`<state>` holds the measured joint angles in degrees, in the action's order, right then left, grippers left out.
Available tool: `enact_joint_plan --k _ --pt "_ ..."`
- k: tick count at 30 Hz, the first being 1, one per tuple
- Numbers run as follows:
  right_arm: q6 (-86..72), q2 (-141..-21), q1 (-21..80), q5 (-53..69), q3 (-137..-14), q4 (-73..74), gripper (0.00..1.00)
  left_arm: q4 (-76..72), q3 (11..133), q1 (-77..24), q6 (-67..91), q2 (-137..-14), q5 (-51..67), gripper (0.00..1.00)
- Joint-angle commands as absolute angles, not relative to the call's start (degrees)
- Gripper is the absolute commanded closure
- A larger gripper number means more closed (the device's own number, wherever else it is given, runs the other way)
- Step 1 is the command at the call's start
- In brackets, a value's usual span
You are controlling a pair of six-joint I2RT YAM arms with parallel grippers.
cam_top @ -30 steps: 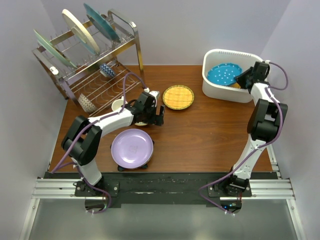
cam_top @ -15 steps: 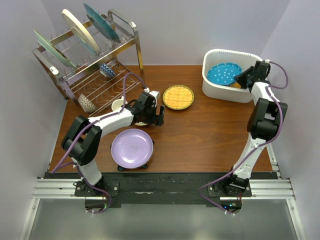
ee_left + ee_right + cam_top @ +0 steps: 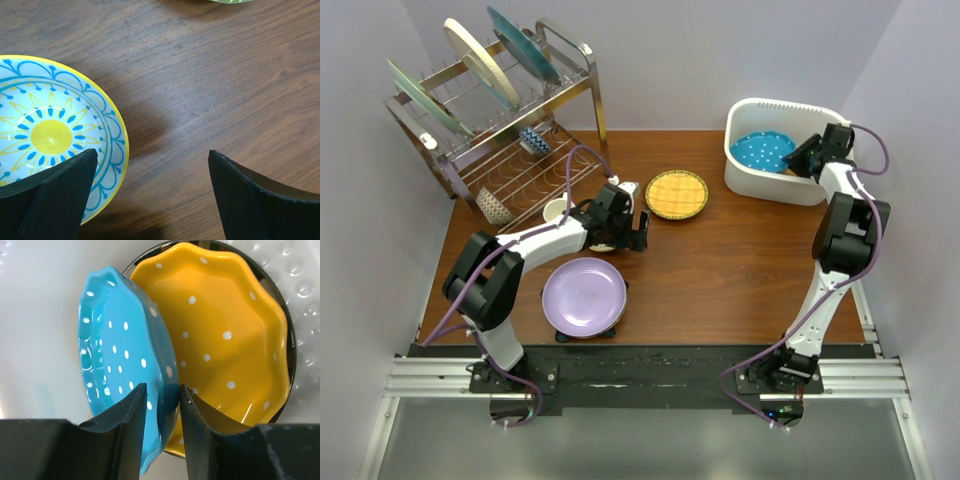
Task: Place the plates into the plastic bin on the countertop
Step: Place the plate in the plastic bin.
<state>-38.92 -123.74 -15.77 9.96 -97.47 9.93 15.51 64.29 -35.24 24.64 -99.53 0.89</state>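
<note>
Your countertop (image 3: 720, 270) is reddish-brown wood grain and fills the middle of the overhead view. At upper left stands a metal wire dish rack (image 3: 520, 175) with three plates upright in its top tier.

At upper right sits the plastic bin (image 3: 770, 185), white and rounded, with a slotted rim. Inside it is the blue dotted plate (image 3: 763, 150), bright blue with white spots and a scalloped edge. The right wrist view shows it tilted against an orange dotted plate (image 3: 225, 340) of the same shape.

A lavender plate (image 3: 584, 296) rests left of centre in the lower part of the frame. A yellow-brown patterned plate (image 3: 676, 193) lies at upper centre.

Your right gripper (image 3: 162, 395) reaches into the bin, its fingers narrowly apart on either side of that blue dotted plate's rim. You cannot tell whether they press it.

Your left gripper (image 3: 152, 165) hangs over the wood with fingers wide apart, holding nothing. It is just beside a small white bowl (image 3: 45, 125) with a yellow centre.
</note>
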Motion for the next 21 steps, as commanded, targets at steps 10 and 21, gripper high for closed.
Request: enact_joint_plan --k 10,21 --pt "-38.67 -122.26 -16.61 8.53 -98.88 7.30 0.53 14.77 65.92 -34.80 23.82 -99.23 0.88 0.03" --pt "-39.99 -117.08 -16.88 7.99 -93.34 2.03 0.29 14.77 66.53 -34.80 23.64 -99.67 1.67 0.03"
